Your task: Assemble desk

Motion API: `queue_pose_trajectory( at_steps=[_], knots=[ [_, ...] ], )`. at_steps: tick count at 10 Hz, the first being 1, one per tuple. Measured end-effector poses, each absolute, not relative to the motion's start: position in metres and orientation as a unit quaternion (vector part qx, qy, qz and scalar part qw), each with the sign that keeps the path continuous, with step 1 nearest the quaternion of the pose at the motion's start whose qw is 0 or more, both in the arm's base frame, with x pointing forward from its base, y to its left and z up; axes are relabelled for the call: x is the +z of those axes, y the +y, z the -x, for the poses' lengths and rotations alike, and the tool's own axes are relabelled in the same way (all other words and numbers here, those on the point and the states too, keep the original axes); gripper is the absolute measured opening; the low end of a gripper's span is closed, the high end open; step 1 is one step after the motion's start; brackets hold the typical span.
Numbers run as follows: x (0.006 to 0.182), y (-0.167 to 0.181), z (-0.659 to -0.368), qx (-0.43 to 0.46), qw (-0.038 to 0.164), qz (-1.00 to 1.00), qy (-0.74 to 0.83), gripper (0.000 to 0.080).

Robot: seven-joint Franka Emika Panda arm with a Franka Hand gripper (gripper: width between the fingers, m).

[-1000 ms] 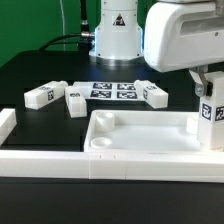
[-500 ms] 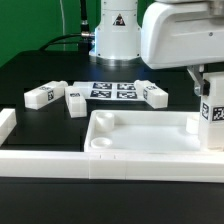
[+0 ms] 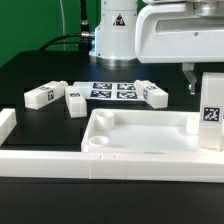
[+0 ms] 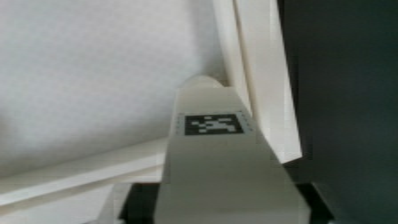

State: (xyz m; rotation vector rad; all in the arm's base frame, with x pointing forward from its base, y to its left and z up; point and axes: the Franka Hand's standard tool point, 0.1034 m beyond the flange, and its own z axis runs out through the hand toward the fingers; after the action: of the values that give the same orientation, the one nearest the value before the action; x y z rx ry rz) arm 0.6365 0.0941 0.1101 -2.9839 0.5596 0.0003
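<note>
The gripper (image 4: 214,200) holds a white block leg (image 4: 217,140) at a narrow opening. The wrist view shows one dark finger (image 4: 130,208) on each flank of the block. The leg's square tag faces the camera, and its far end points down beside the raised rim of the tabletop (image 4: 249,60).

The exterior view makes one of the fingers out. It shows the same leg (image 3: 210,112) standing upright at the end of the tabletop (image 3: 140,135) on the exterior view's right, its tag facing forward. Neither view shows whether it is seated in a corner socket.

Only the exterior view shows the rest. Three loose legs lie flat on the black table (image 3: 40,60) beyond the tabletop's far rim, at (image 3: 40,95), (image 3: 75,100) and (image 3: 155,95). The marker board (image 3: 113,90) lies among them. A long border bar (image 3: 50,160) runs along the tabletop's near side.
</note>
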Motion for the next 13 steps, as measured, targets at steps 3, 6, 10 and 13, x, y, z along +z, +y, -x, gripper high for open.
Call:
queue_pose_trajectory(
  at_steps=[3, 6, 10, 13],
  knots=[
    [0.1098, 0.0936, -0.6368, 0.008, 0.059, 0.949, 0.309, 0.0290],
    [0.1099, 0.0988, -0.6371, 0.012, 0.060, 0.915, 0.399, 0.0290],
    [0.1094, 0.1014, -0.6364, 0.020, 0.062, 0.878, 0.473, 0.0290],
    [0.1102, 0.1002, -0.6373, 0.013, 0.063, 0.916, 0.396, 0.0622]
  ],
)
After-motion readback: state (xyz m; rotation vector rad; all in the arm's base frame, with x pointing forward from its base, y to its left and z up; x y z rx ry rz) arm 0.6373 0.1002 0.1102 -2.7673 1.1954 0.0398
